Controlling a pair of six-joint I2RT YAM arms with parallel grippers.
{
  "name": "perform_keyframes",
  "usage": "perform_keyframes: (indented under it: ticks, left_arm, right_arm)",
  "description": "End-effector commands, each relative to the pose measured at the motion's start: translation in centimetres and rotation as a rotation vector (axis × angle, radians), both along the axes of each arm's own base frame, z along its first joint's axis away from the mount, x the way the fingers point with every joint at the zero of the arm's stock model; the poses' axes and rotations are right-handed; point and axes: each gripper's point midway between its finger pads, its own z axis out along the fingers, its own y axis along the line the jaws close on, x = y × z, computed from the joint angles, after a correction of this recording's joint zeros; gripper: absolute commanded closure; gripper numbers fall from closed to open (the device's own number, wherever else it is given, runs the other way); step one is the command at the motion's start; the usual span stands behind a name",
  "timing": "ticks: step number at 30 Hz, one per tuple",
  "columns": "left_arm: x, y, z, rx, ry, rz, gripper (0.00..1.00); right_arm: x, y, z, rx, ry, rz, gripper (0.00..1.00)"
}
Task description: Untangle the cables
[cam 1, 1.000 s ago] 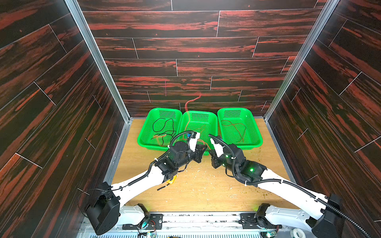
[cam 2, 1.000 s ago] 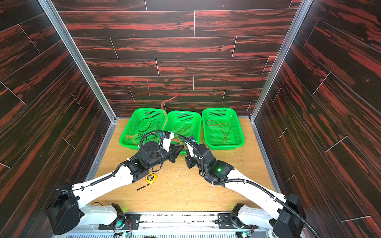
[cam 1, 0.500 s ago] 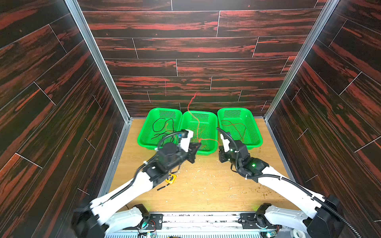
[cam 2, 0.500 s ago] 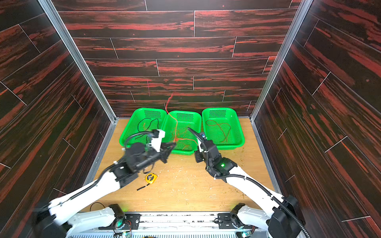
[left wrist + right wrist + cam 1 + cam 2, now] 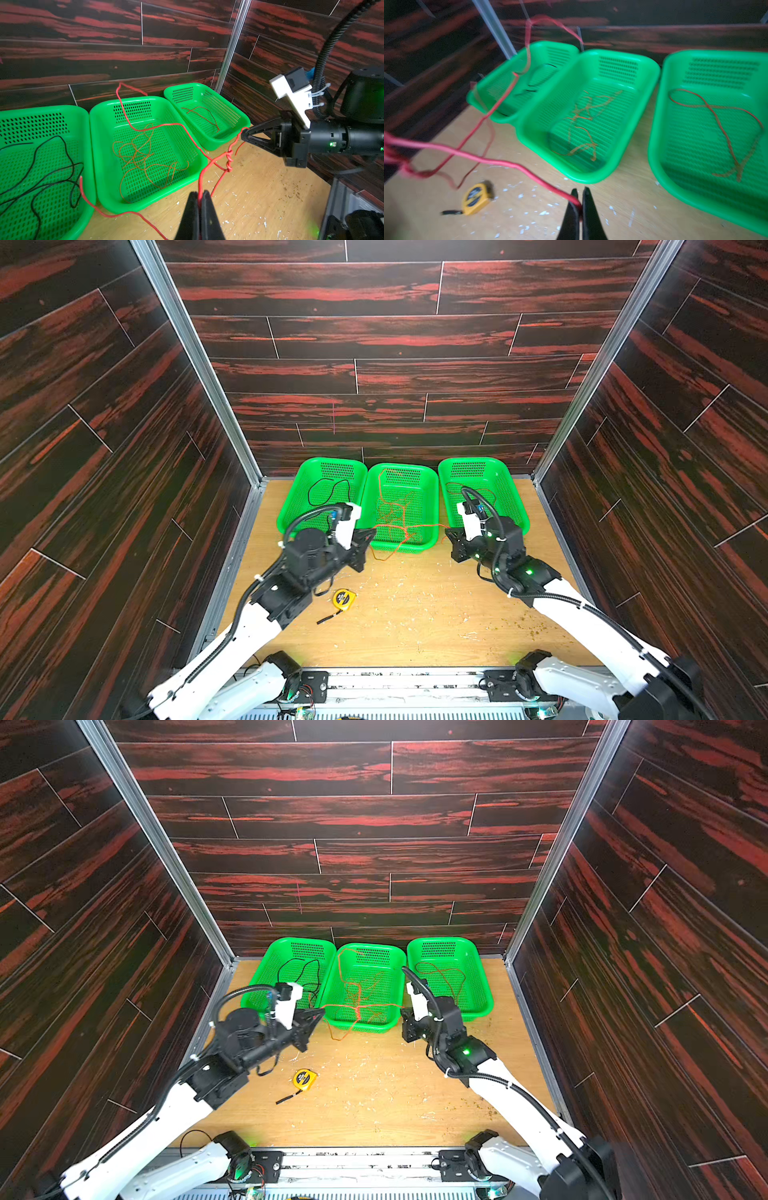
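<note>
A bright red cable (image 5: 428, 525) stretches level across the front of the middle basket (image 5: 403, 465), with a twisted knot (image 5: 228, 159) partway along. My left gripper (image 5: 199, 193) is shut on one part of it. My right gripper (image 5: 580, 190) is shut on another. In both top views the two grippers (image 5: 374, 532) (image 5: 402, 1011) stand apart, either side of that basket. Loose red ends trail onto the table and over the basket. A black cable (image 5: 328, 480) lies in the left basket (image 5: 332, 459). An orange cable (image 5: 137, 153) lies tangled in the middle one.
A thin dark-red wire (image 5: 716, 118) lies in the right basket (image 5: 469, 459). A yellow tape measure (image 5: 344, 598) with a short black stick (image 5: 328, 619) sits on the wooden table near my left arm. Dark panelled walls enclose three sides.
Both grippers have moved apart from the middle, drawing the red cable out straight between them. The red loop that stood up against the back wall has come down.
</note>
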Motion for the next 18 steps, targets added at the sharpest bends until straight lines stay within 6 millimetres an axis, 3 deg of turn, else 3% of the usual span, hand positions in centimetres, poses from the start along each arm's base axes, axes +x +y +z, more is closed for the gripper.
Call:
perform_keyframes:
  ticks: [1,6,8,13,18]
  left_arm:
    - [0.3,6.9,7.7,-0.088,-0.221,0.262,1.0]
    - [-0.1,7.7,7.7,-0.064,-0.219,0.267,1.0]
    - [-0.4,7.0,7.6,-0.056,-0.206,0.219,1.0]
    - [-0.9,1.6,5.6,-0.096,-0.081,-0.088,1.0]
    - [-1.8,-3.0,4.6,-0.111,-0.04,-0.261,1.0]
  right_arm:
    - [1.2,-10.5,-6.5,-0.254,0.171,-0.391,1.0]
    - [1.1,-12.1,-6.4,-0.25,0.197,-0.436,1.0]
    - [1.1,-11.8,-5.7,-0.243,0.181,-0.411,1.0]
    - [1.3,-8.5,-2.0,-0.18,0.123,-0.288,1.0]
    - [1.4,-4.7,1.3,-0.177,0.068,-0.221,1.0]
